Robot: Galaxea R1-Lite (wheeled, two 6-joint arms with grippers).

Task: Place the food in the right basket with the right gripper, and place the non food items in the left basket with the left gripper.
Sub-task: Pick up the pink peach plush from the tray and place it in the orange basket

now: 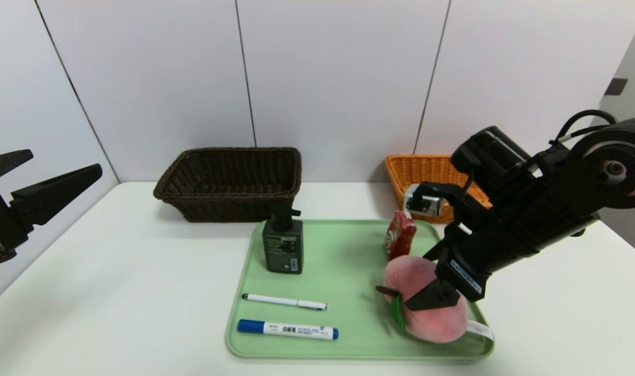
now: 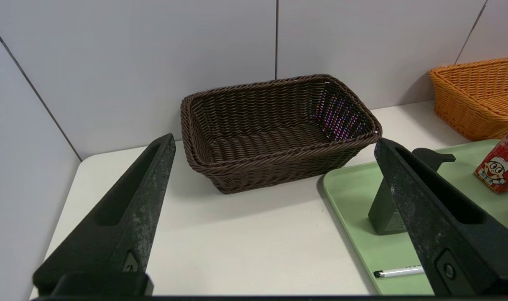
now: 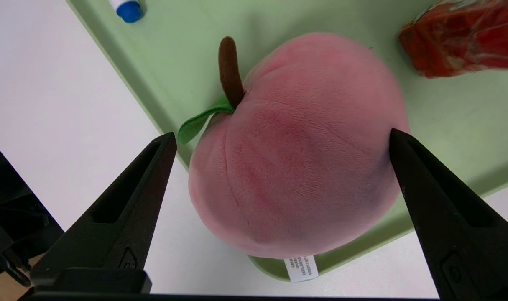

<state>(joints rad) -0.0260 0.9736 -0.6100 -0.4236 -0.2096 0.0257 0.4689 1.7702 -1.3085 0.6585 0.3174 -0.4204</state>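
fuzzy round pink plush peach (image 3: 295, 150) lies on smooth green tray (image 3: 187, 46), right tool (image 3: 279, 140) spread wide around it.

Honestly not much here you can actually read. The red snack packet (image 2: 499, 168), near the far right corner of the green tray (image 1: 343, 261), has a cartoon face and some big white characters on it, too cut off to make out. The blue-capped marker (image 1: 288, 329) by the tray's front edge carries a line of small dark print, the pump bottle (image 1: 283, 249) has a label with a barcode, and the plush peach (image 3: 295, 146) has a white tag, all too tiny to read.
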